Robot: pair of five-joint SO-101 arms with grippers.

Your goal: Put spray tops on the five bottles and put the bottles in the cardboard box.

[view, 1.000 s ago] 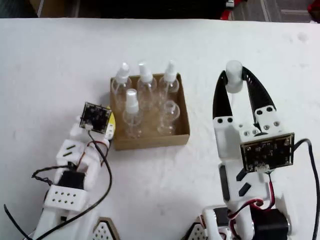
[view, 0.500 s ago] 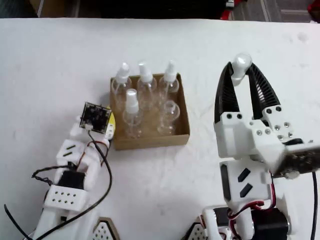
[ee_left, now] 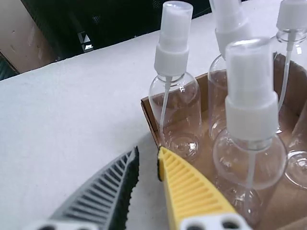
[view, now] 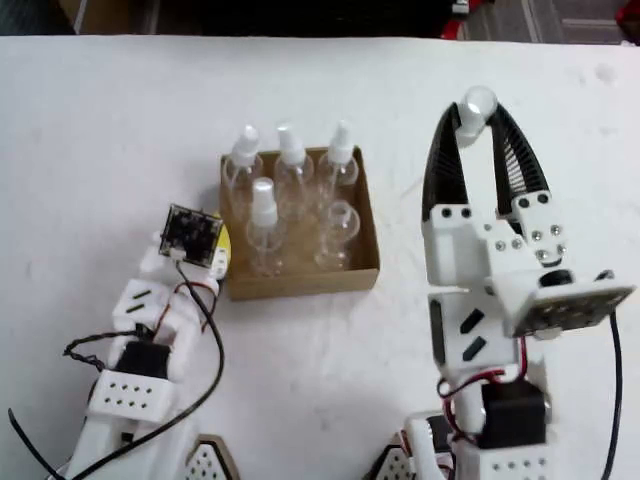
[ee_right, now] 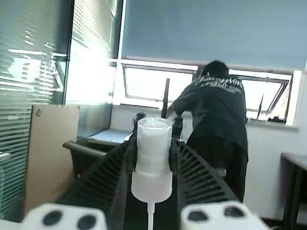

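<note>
The cardboard box (view: 300, 284) stands mid-table with five clear bottles in it. Four carry white spray tops (view: 264, 203); the fifth bottle (view: 341, 221), at the box's near right, has a bare open neck. My right gripper (view: 478, 118) hangs raised to the right of the box, shut on a loose white spray top (view: 479, 102). In the right wrist view that spray top (ee_right: 152, 165) sits upright between the black fingers (ee_right: 108, 179). My left gripper (ee_left: 147, 160) rests on the table by the box's left wall (ee_left: 149, 114), its grey and yellow fingers nearly together with nothing between them.
White tabletop (view: 120, 120) lies open to the left, behind and to the right of the box. Both arm bases (view: 130, 395) sit at the near edge. A person stands in the room behind, in the right wrist view.
My right gripper has lifted and tilted upward with the spray top held in it, away from the table. The left arm and the box have not moved.
</note>
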